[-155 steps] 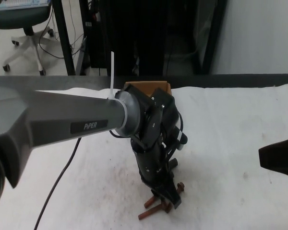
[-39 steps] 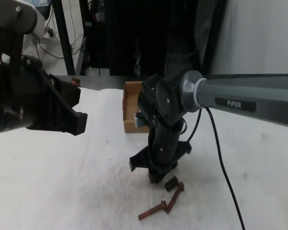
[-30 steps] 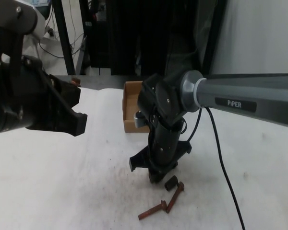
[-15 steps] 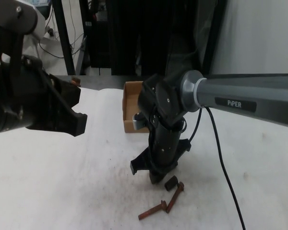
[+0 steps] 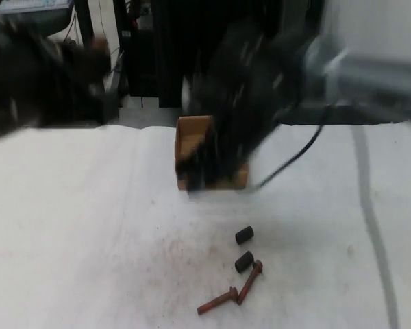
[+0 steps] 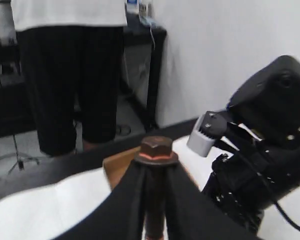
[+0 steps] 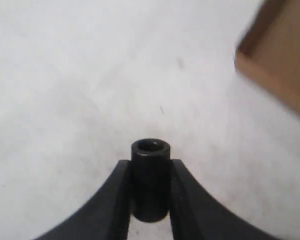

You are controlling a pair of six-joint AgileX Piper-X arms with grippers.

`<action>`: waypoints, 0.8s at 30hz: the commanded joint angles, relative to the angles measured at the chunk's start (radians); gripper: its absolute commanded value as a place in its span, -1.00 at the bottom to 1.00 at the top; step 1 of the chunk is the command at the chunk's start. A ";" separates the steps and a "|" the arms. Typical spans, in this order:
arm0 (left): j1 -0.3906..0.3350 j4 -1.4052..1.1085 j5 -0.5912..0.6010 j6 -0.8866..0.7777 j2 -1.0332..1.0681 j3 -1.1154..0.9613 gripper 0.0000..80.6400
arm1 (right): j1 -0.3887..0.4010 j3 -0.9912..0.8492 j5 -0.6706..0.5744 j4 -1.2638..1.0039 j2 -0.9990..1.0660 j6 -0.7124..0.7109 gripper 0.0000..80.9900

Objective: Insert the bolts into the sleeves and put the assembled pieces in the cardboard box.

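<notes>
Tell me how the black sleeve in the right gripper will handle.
The black sleeve looks rigid and thick-walled, so it probably won't deform in the right gripper. Its smooth round side could slip, or roll on the cloth.

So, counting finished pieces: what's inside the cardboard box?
Inside the cardboard box, the part that shows is bare card. A blurred arm covers the rest, so any pieces there are hidden.

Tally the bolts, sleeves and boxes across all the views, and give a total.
Bolts: 3, one bolt in the left gripper, two on the cloth.
Sleeves: 3, one sleeve in the right gripper, two on the cloth.
Cardboard box: 1.
Total: 7.
</notes>
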 commanded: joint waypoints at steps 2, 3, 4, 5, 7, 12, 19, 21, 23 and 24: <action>0.002 -0.224 0.006 -0.016 -0.007 0.007 -0.99 | -0.015 0.029 -0.108 -0.169 -0.149 -0.035 -0.98; 0.002 -0.265 0.022 -0.016 -0.007 0.010 -0.99 | -0.020 0.046 -0.140 -0.202 -0.177 -0.035 -0.98; 0.002 -0.312 0.062 -0.016 -0.007 0.017 -0.99 | -0.021 0.071 -0.175 -0.240 -0.208 -0.035 -0.98; 0.005 -0.357 0.097 -0.022 -0.007 0.021 -0.99 | -0.024 0.099 -0.200 -0.265 -0.240 -0.035 -0.98; 0.017 -0.444 0.209 -0.081 -0.003 0.027 -0.99 | -0.025 0.171 -0.263 -0.321 -0.298 -0.035 -0.98; 0.074 -0.679 0.469 -0.282 0.034 0.027 -0.99 | -0.025 0.386 -0.346 -0.450 -0.427 0.016 -0.98; 0.146 -0.856 0.856 -0.600 0.146 0.027 -0.99 | 0.006 0.612 -0.466 -0.947 -0.541 0.229 -0.98; 0.148 -0.894 0.895 -0.660 0.175 0.027 -0.99 | 0.025 0.631 -0.466 -1.065 -0.552 0.241 -0.98; 0.148 -0.972 0.900 -0.710 0.201 0.027 -0.99 | 0.046 0.635 -0.466 -1.124 -0.552 0.259 -0.98; 0.148 -1.021 0.900 -0.750 0.211 0.027 -0.99 | 0.053 0.635 -0.462 -1.124 -0.552 0.261 -0.98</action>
